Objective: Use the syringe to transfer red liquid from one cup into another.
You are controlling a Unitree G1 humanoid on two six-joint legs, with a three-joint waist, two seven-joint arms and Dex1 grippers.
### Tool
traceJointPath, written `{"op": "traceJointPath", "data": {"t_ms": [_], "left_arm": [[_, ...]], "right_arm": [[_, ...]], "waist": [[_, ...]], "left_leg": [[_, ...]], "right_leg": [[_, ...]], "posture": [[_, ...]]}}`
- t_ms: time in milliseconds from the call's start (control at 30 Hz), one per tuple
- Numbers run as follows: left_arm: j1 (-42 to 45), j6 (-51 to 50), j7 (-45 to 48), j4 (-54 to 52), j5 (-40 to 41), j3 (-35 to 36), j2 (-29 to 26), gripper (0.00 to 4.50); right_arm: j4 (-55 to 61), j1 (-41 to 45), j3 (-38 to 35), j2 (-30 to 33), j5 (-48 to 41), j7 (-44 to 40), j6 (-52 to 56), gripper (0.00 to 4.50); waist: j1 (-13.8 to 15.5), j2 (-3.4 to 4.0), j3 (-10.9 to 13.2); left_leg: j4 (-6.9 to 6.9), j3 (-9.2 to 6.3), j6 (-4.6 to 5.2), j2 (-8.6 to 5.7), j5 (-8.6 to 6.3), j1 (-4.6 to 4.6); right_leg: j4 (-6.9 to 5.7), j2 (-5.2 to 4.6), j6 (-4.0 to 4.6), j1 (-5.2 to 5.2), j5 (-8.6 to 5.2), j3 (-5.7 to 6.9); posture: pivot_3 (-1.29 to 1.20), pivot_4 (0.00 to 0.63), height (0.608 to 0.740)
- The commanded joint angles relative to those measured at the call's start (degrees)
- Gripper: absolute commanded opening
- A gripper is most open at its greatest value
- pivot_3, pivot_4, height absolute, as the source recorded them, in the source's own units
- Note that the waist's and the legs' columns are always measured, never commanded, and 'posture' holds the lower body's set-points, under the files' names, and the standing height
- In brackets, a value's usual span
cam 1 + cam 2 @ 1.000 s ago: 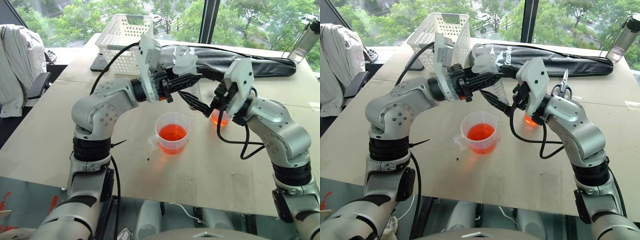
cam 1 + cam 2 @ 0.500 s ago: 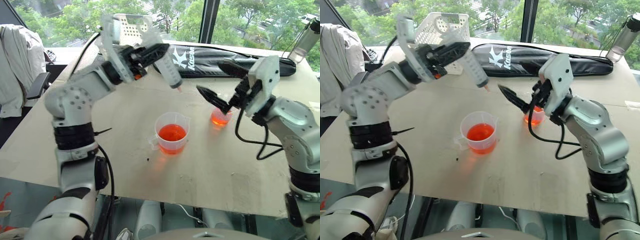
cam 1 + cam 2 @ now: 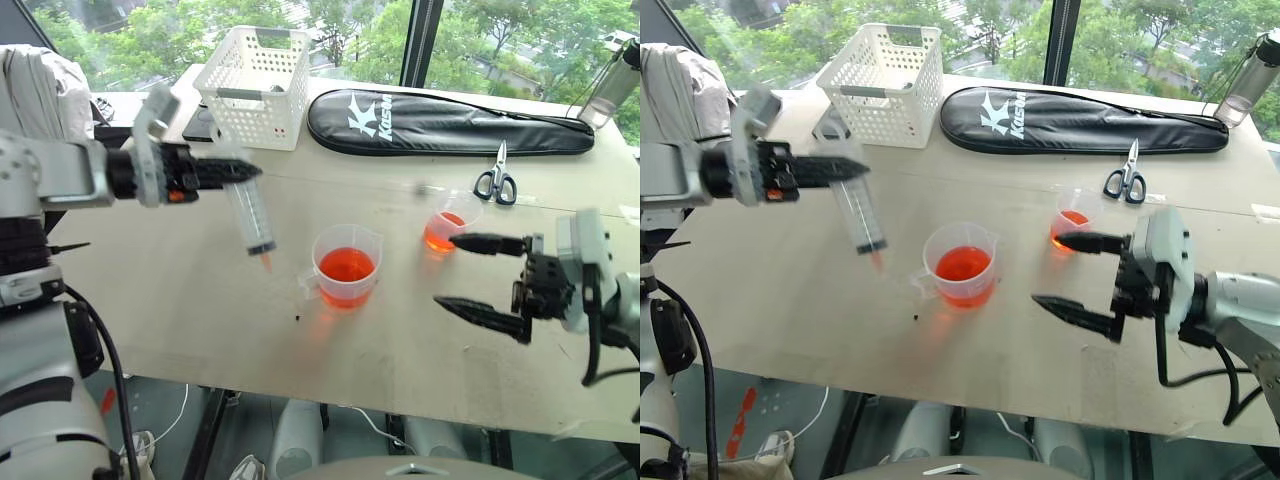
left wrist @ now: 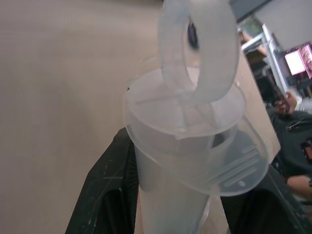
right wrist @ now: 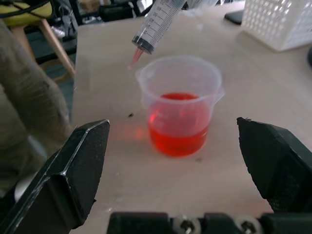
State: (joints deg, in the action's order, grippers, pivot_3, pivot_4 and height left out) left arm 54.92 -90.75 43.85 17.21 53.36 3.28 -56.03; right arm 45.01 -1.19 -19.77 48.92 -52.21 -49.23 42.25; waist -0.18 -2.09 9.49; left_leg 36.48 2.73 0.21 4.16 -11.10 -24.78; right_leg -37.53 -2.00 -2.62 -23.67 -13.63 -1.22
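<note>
My left gripper (image 3: 236,176) is shut on the syringe (image 3: 250,216) just below its flange. The clear barrel hangs tilted with its reddish nozzle pointing down, left of the large cup and above the table. In the left wrist view the plunger's ring (image 4: 200,48) stands above my black fingers (image 4: 105,187). The wide handled cup (image 3: 345,266) holds red liquid (image 3: 345,265) at the table's middle. The smaller cup (image 3: 446,228), with a little red liquid, stands to its right. My right gripper (image 3: 446,271) is open and empty, right of the large cup and nearer than the small one.
A white basket (image 3: 254,86), a long black bag (image 3: 440,122) and scissors (image 3: 497,181) lie along the far side of the table. A clear bottle (image 3: 612,82) stands at the far right corner. A chair draped with clothing (image 3: 40,85) is at the left.
My left arm swung left and down with the syringe, which now hangs nozzle down to the left of the large cup. My right gripper drew back toward the near right, still open.
</note>
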Motion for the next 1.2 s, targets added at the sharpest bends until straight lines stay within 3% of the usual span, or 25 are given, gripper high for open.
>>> {"op": "traceJointPath", "data": {"t_ms": [33,233,467,567,667,700,767,900,1000,1200], "left_arm": [[0.5,6.3,6.2,2.1,-6.1,-9.0,1.5,1.56],[4.3,15.4,14.0,11.8,-17.4,-21.2,6.9,1.56],[8.2,22.8,20.5,23.3,-27.1,-26.5,11.5,1.56],[8.6,24.2,22.1,24.5,-29.1,-26.0,11.9,2.97],[7.8,22.0,21.3,21.8,-29.0,-22.4,10.6,4.36],[7.1,20.4,20.7,20.2,-28.2,-20.4,10.1,4.48],[5.3,17.5,19.3,16.4,-26.8,-16.9,8.8,4.48],[-2.8,13.1,10.6,2.1,-21.4,2.6,8.7,4.48],[-15.1,29.1,-0.6,-17.4,-21.2,18.5,17.0,4.48],[-28.2,35.2,-5.8,-35.3,-14.7,26.4,26.3,4.48]], "right_arm": [[2.7,-4.6,-4.1,0.1,2.5,-1.2,-4.2,4.50],[6.1,-14.6,-9.6,-2.0,4.2,-1.1,-8.6,4.50],[11.3,-20.2,-12.7,-5.3,2.3,-1.7,-14.6,4.50],[12.8,-21.3,-13.5,-5.9,-0.1,-1.1,-16.1,4.50],[13.5,-22.1,-14.8,-5.2,-2.7,-0.8,-16.7,4.50],[13.3,-22.0,-15.2,-5.0,-3.6,-0.4,-16.9,4.50],[12.9,-21.8,-16.1,-4.6,-6.0,0.7,-17.0,4.50],[9.6,-20.4,-17.8,-3.0,-7.8,2.3,-16.4,4.50],[4.7,-17.9,-16.6,-1.5,-5.8,3.6,-15.2,4.50],[-6.0,-14.2,-14.9,-1.4,-0.1,5.9,-14.5,4.50]], "waist": [[0.2,-0.02,0.0],[0.6,-0.07,0.0],[0.6,-0.07,0.0],[0.3,-0.07,0.0],[0.3,-0.10,0.0],[0.3,-0.10,0.0],[0.1,-0.10,0.0],[-0.3,-0.12,0.0],[-0.2,-0.05,-0.1],[0.5,-0.19,-0.1]], "left_leg": [[0.06,0.01,0.00,0.00,0.00,-0.01],[0.11,0.04,0.00,0.00,0.00,-0.07],[0.02,0.00,0.01,0.02,-0.01,-0.06],[0.05,-0.03,0.02,0.03,-0.01,-0.01],[0.10,-0.04,0.02,0.03,0.00,-0.05],[0.12,-0.01,0.02,0.02,-0.01,-0.07],[0.11,0.02,0.02,0.02,-0.01,-0.10],[0.06,-0.01,0.02,0.03,-0.01,-0.10],[0.03,-0.01,0.01,0.05,-0.01,0.04],[0.28,0.06,0.01,-0.03,0.00,0.04]], "right_leg": [[0.00,0.00,0.00,0.00,0.00,-0.01],[0.03,0.01,0.04,-0.01,0.01,-0.05],[0.08,0.09,-0.03,-0.02,-0.05,-0.05],[0.00,0.09,-0.09,-0.01,-0.09,-0.05],[-0.01,0.08,-0.06,-0.01,-0.07,-0.04],[0.00,0.04,-0.03,-0.01,-0.05,-0.05],[0.04,0.01,0.02,-0.01,-0.02,-0.07],[0.06,-0.01,0.05,0.00,0.00,-0.05],[0.01,-0.14,0.05,0.06,0.01,-0.11],[-0.08,-0.12,0.06,0.17,0.02,-0.08]], "posture": [[0.00,0.150,0.724],[0.00,0.150,0.724],[0.00,0.150,0.724],[0.00,0.150,0.724],[0.00,0.150,0.724],[0.00,0.150,0.724],[0.00,0.150,0.724],[0.00,0.150,0.724],[0.00,0.150,0.724],[0.00,0.150,0.724]]}}
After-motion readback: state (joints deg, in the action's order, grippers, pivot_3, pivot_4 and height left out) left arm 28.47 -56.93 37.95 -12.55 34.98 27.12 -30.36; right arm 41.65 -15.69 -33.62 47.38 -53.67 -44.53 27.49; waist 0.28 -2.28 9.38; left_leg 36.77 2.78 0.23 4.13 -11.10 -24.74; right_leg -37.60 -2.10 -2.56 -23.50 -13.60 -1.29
